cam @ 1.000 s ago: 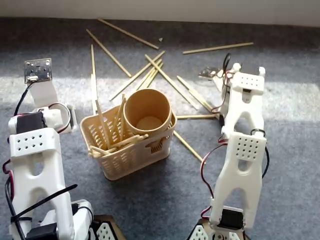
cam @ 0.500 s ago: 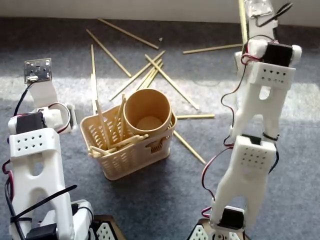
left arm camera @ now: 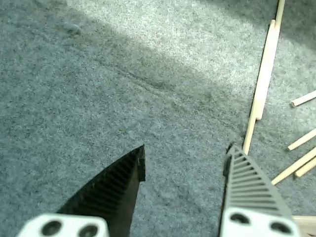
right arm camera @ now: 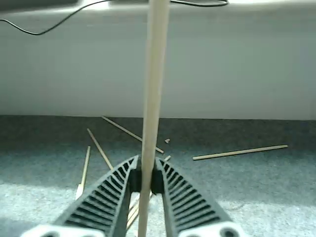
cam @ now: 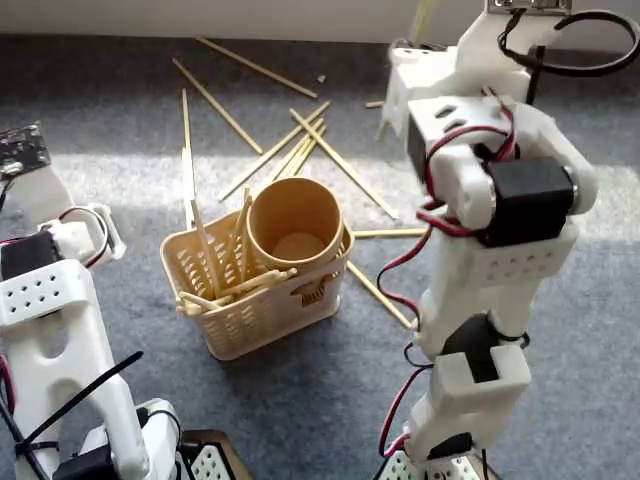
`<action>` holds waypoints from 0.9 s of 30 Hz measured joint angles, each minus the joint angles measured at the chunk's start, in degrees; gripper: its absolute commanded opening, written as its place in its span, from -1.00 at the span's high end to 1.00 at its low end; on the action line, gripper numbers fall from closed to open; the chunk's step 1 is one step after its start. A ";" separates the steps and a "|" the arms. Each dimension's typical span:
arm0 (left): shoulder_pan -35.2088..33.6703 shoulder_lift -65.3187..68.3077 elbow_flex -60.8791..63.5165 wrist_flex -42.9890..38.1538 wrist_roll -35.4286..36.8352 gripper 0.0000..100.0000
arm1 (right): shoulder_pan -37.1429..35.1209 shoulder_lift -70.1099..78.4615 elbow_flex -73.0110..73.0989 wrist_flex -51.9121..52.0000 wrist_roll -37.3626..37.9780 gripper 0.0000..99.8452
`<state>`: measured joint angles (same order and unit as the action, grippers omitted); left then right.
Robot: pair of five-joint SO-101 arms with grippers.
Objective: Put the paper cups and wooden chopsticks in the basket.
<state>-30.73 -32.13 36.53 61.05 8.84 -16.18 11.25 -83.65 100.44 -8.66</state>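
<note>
High view first: how much is already in the cream slotted plastic basket [cam: 250, 320]?

— One tan paper cup [cam: 295, 225] stands upright inside it. A bundle of thin wooden chopsticks [cam: 235, 287] leans beside the cup.

And what is left out?

— Loose chopsticks [cam: 215, 103] lie scattered over the grey carpet [cam: 120, 130] beyond and beside the basket, with one stray stick [cam: 378, 293] near its wall. For the sticks, I'd judge the job about half done.

The arms?

— The right gripper [right arm camera: 147, 170] is raised off the floor. Its jaws are pinched on a single chopstick [right arm camera: 154, 89] standing upright between them, and that one has yet to reach the basket. The left gripper [left arm camera: 186, 153] hangs over bare carpet, jaws spread with nothing between them. A flat pale stick [left arm camera: 261, 84] lies near it.
</note>
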 measured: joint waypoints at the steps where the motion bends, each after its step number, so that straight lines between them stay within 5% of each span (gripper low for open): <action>1: -0.62 0.00 0.00 -0.44 0.00 0.45 | -2.37 -0.88 0.00 0.00 -0.97 0.99; 7: -6.68 0.00 -0.70 -1.32 0.53 0.45 | -13.10 -3.69 -0.62 0.00 -3.52 0.99; 17: -7.12 0.00 -0.70 -1.32 0.44 0.45 | -25.41 -4.22 7.47 0.00 -8.18 0.99; 27: -7.03 0.00 -0.70 -1.32 0.44 0.45 | -27.16 -4.13 25.41 -2.81 -8.44 0.99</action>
<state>-37.76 -32.13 35.82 59.74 9.27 -43.34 7.12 -58.24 97.63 -17.10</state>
